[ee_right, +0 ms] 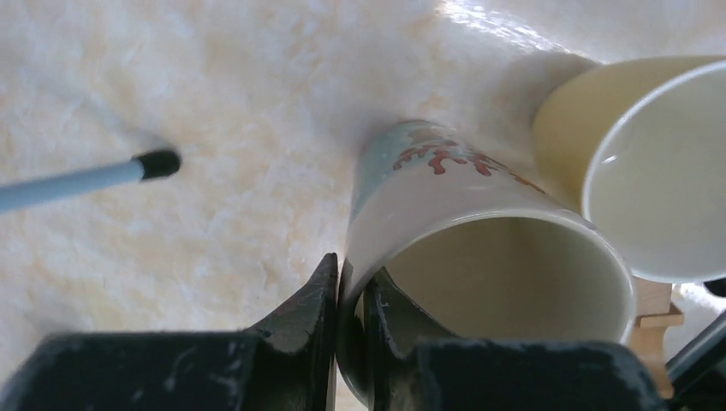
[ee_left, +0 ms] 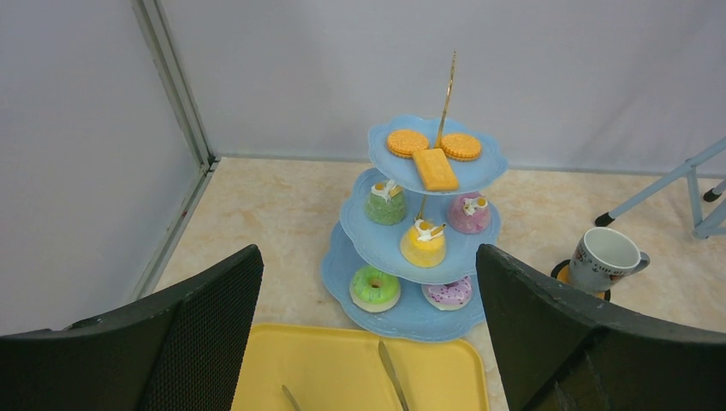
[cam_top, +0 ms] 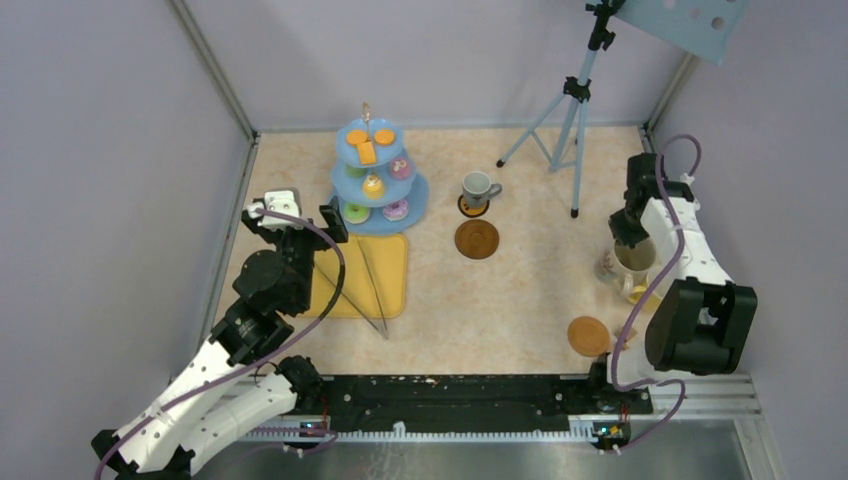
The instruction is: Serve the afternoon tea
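At the table's (cam_top: 500, 300) 3 o'clock edge, the right gripper (ee_right: 349, 287) is pinched on the rim wall of the cream ceramic mug with red print (ee_right: 445, 193), one finger inside. The mug looks glazed, stiff and breakable, likely slippery; the rim hold suits it. The left gripper (ee_left: 368, 282) gapes wide and is empty.

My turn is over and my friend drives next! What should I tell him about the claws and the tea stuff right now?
Left claw: open, empty, by the flat yellow tray, facing the light-blue three-tier stand.
Right claw: shut on the rim of the cream patterned mug.
Done: small colourful toy pastries sit on the stand; grey mug stands on a round brown coaster.
Left: probably set the cream mug on the empty round brown coaster.
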Tool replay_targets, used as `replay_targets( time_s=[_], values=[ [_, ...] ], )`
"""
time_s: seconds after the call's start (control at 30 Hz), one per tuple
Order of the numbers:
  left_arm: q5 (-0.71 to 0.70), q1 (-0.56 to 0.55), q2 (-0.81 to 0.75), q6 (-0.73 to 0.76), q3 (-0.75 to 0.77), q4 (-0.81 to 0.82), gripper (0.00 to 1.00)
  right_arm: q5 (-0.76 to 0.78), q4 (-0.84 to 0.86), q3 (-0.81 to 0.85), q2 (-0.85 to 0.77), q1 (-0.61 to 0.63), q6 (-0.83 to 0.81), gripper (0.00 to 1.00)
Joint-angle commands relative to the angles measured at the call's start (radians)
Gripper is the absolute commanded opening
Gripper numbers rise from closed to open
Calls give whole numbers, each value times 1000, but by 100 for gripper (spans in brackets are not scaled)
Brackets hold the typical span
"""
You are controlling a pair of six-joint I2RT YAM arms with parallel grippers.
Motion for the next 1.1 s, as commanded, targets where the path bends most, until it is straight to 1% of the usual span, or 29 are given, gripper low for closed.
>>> replay_targets(
  time_s=[0.0,0.07,0.1,0.2,0.23,0.27,0.37,0.43,0.53,0.63,0.77,0.9,1.07],
  values=[
    [10,1,11,-8,10,14,99,-64,211,28,-127,104,-251,0],
    [8,1,12,-6,10,12,99,-67,237,49,-163,180,-352,0],
    [7,2,13,-5,11,14,99,-105,253,57,-175,208,-409,0],
    [3,1,14,-3,10,13,99,-322,320,58,-208,281,-642,0],
    [2,2,14,-3,9,13,99,-375,335,58,-214,342,-724,0],
    [1,1,16,-2,9,15,99,-401,348,54,-218,396,-849,0],
    [4,1,18,-2,10,14,99,-349,303,85,-189,586,-1101,0],
    [5,2,19,-2,9,14,99,-341,207,170,-105,673,-1194,0],
    [3,2,21,0,9,15,99,-246,74,324,62,754,-1235,0],
    [0,2,17,1,10,13,99,-182,62,415,168,797,-1234,0],
    [-8,2,11,3,8,15,99,-176,15,553,278,822,-1233,0],
    [-4,2,4,4,9,17,99,-173,-89,719,418,834,-1217,0],
    [-6,2,-5,3,9,17,99,-139,-143,810,505,851,-1181,0]
  ],
)
